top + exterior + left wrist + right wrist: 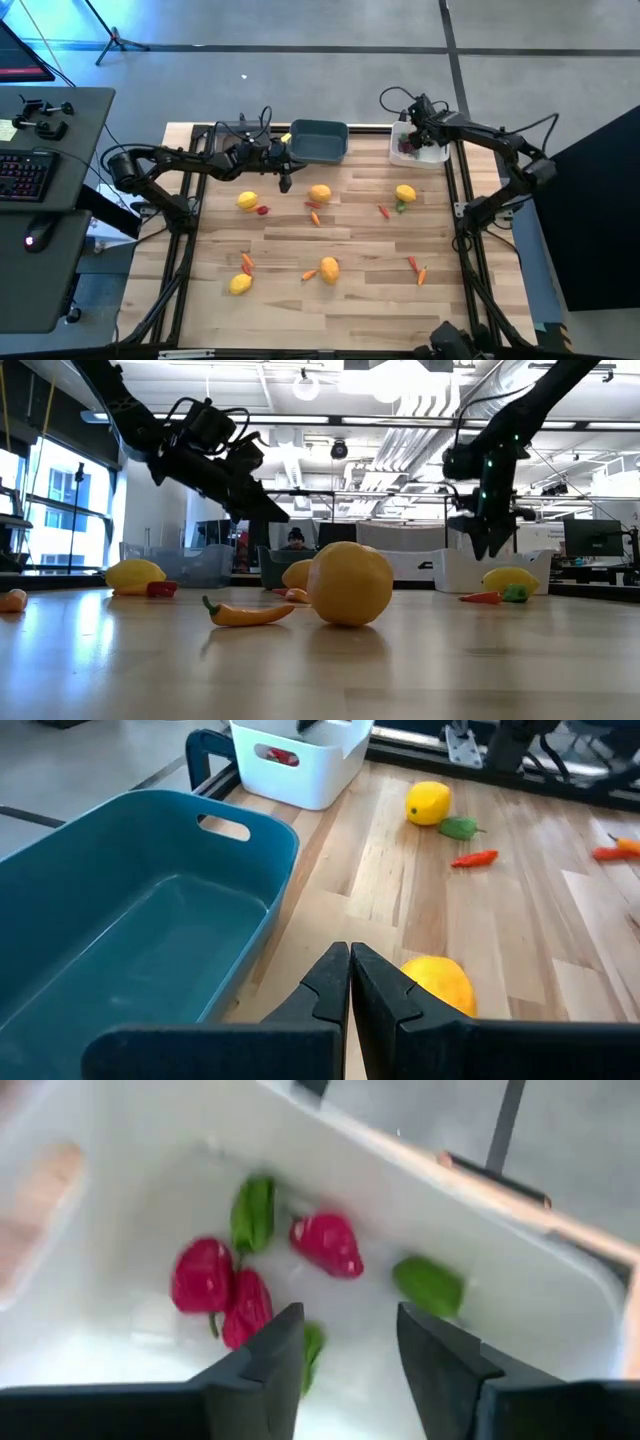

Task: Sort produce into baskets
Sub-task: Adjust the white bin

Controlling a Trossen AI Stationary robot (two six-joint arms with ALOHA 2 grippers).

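Both fingers of right gripper [345,1345] parted over white bin [520,1295].

You get bright overhead ceiling lights [305,385] glaring in the low view; soft shadows on the table [350,300]; right wrist view motion-blurred, peppers [325,1243] smeared.
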